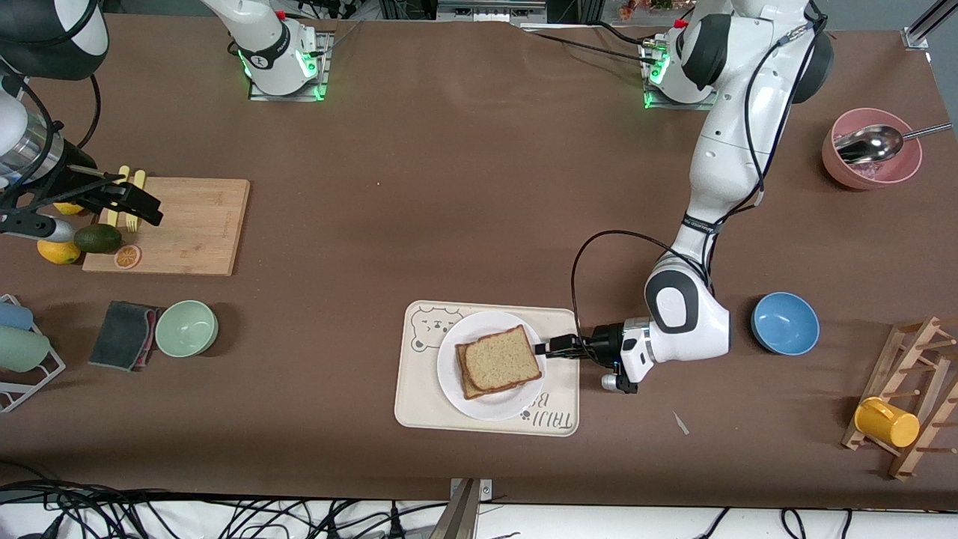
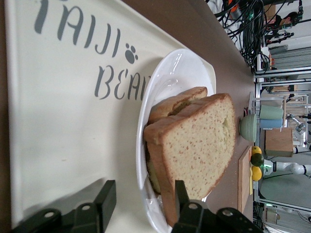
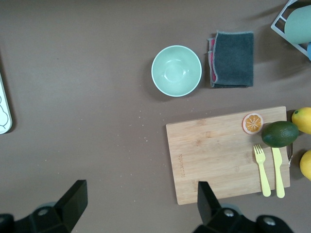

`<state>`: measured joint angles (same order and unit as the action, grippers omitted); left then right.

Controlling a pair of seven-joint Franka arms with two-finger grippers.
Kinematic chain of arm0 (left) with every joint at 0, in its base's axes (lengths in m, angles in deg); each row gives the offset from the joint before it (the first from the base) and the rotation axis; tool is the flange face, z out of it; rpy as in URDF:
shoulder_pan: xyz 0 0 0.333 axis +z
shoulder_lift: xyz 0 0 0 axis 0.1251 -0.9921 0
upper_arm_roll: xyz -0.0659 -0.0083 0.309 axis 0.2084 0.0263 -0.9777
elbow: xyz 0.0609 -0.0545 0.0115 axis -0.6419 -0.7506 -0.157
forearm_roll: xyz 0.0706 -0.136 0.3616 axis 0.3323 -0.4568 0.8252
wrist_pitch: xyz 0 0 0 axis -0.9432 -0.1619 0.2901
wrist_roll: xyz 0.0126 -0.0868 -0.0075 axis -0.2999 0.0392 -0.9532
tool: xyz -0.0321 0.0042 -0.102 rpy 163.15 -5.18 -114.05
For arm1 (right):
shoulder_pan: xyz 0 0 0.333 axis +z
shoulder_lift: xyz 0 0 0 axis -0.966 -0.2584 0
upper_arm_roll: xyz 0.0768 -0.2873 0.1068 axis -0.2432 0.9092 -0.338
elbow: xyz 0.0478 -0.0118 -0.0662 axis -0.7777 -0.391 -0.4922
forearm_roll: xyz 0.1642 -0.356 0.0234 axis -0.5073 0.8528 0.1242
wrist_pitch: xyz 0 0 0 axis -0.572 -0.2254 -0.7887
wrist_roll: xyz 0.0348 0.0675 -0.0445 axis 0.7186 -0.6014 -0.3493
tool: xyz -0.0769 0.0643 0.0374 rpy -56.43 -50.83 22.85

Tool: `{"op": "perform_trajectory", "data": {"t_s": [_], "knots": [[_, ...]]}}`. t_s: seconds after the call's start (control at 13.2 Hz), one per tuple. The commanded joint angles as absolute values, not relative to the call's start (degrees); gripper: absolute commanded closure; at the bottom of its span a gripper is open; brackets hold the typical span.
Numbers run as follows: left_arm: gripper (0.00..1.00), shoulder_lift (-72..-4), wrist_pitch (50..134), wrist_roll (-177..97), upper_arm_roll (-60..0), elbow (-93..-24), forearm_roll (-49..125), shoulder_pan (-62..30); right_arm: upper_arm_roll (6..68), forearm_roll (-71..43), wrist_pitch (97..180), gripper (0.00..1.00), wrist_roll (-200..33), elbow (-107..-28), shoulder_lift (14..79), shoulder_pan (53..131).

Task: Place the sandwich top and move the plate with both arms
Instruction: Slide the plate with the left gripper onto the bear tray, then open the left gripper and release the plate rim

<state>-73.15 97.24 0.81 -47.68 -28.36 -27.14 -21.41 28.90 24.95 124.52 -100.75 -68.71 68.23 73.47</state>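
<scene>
We hold our left arm (image 1: 726,172) bent low over the table, wrist turned level, so the left gripper (image 1: 545,348) points sideways with its fingers (image 2: 181,194) parted. Our right arm (image 1: 30,142) waits raised at its own end of the table, the right gripper (image 1: 138,206) facing down, fingers (image 3: 75,196) spread wide.

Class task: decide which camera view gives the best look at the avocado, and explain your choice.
The right wrist view: the avocado lies unobstructed at the cutting board's edge, beside the orange slice. In the front view it is small, just below the right gripper. The left wrist view shows only a distant dark blob.
</scene>
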Motion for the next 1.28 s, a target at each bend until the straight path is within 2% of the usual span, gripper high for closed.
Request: {"op": "perform_trajectory", "data": {"t_s": [0.0, 0.3, 0.76, 1.21], "knots": [[0.00, -71.3, 96.5, 0.6, -48.0, -28.6, -25.4, -21.2, 28.5, 25.7, 124.0, 0.00, -101.8, -68.6, 68.2, 73.4], [0.00, -67.2, 92.9, -2.6, -48.3, -29.8, -20.0, -20.2, 28.0, 25.6, 123.8, 0.00, -102.3, -67.2, 68.3, 73.6], [0.00, -57.6, 83.9, -14.7, -48.4, -29.3, 4.3, -19.0, 28.3, 19.1, 126.0, 0.00, -101.4, -66.2, 67.7, 73.5], [0.00, -45.1, 71.0, -20.6, -48.2, -29.8, 28.9, -17.6, 28.5, 19.1, 124.8, 0.00, -101.7, -66.2, 68.4, 73.5]]}}
